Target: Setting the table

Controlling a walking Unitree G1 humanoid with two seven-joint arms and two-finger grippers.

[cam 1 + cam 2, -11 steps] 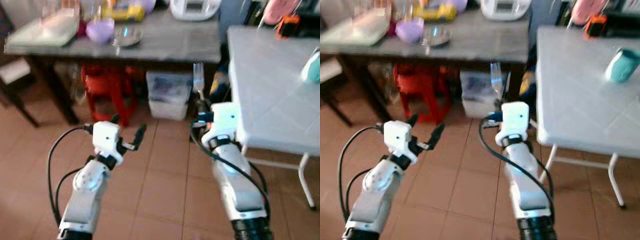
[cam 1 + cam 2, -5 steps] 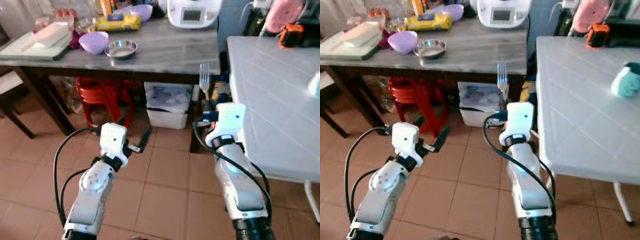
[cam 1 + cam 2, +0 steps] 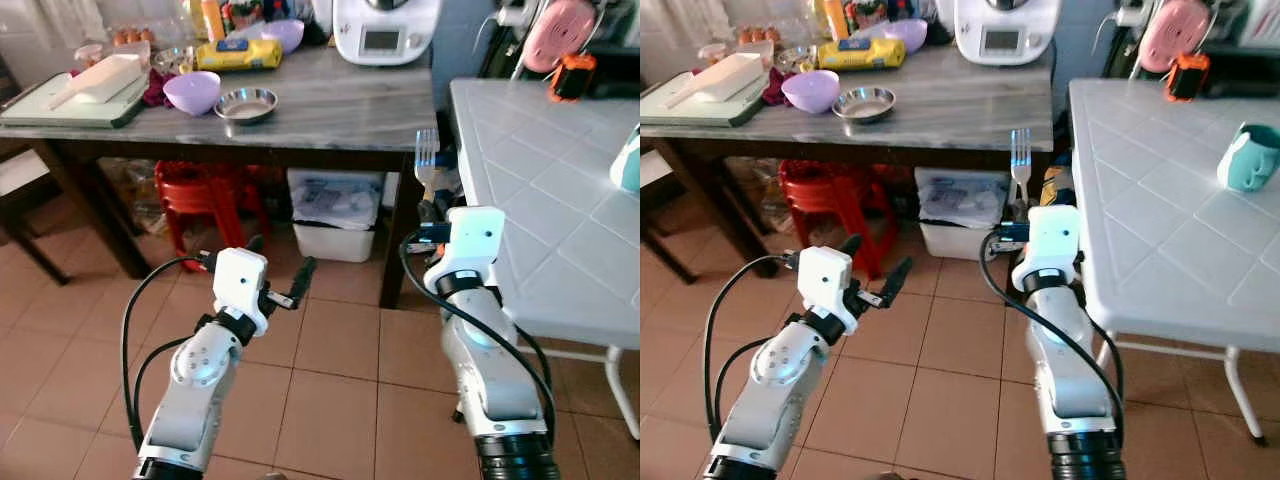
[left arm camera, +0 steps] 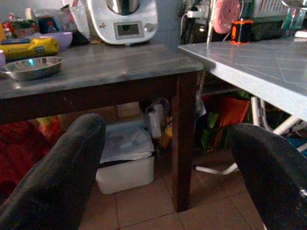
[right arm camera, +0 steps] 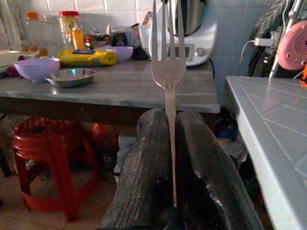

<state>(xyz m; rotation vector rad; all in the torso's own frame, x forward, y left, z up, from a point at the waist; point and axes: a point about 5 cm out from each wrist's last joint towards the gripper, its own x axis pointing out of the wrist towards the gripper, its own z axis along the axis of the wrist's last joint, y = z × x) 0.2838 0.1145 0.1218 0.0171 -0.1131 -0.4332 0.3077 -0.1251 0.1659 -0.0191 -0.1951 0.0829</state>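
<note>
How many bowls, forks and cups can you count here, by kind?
Purple bowls: 2
Steel bowl: 1
Fork: 1
Teal cup: 1
Total: 5

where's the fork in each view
Left eye: fork upright above the right gripper, beside the white table.
Right eye: same, tines up.
Left wrist: I can't make it out.
Right wrist: centre, clamped between the fingers.
Shared landmark: steel bowl.
</note>
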